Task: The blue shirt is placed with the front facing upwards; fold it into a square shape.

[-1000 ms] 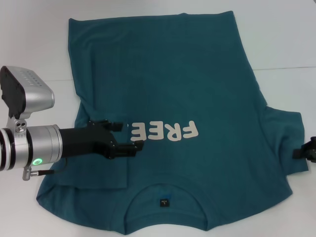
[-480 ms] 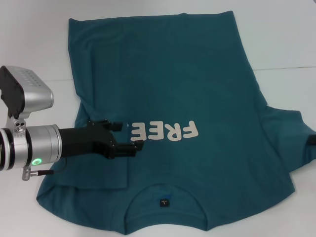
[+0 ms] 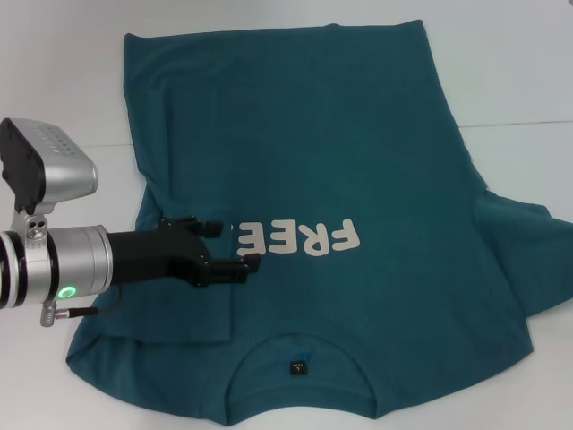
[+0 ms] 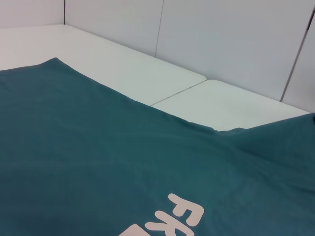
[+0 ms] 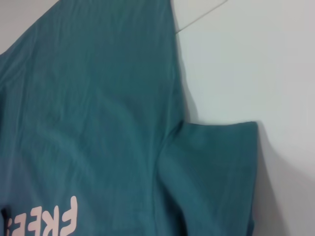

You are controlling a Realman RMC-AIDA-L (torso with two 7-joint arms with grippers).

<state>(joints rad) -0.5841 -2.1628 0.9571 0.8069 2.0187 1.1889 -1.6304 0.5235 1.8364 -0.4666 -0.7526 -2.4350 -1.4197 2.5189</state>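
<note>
Your blue shirt (image 3: 322, 179) lies spread face up on the white table (image 3: 63, 90), neckline toward the robot and hem at the far side, with the cream lettering (image 3: 295, 237) across the chest. Use that lettering as your marker. The left gripper (image 3: 235, 255) sits low over the cloth just beside the lettering's left end, its arm reaching in across the left sleeve, which looks already turned in over the body: a folded edge shows below the gripper, between it and the neckline. Its jaws stand wide open, with no pinch of cloth caught between them. The right gripper is out of sight in every view; the right sleeve (image 3: 528, 260), on the far side of the lettering from the left gripper, is gripped and being lifted. My judgement is that the right sleeve fold is being made. To do it well, lift straight up so the cloth does not drag, then bring the right sleeve in toward the lettering so both side folds run parallel. Keep the edges straight; a skewed fold here spoils the square later.
</note>
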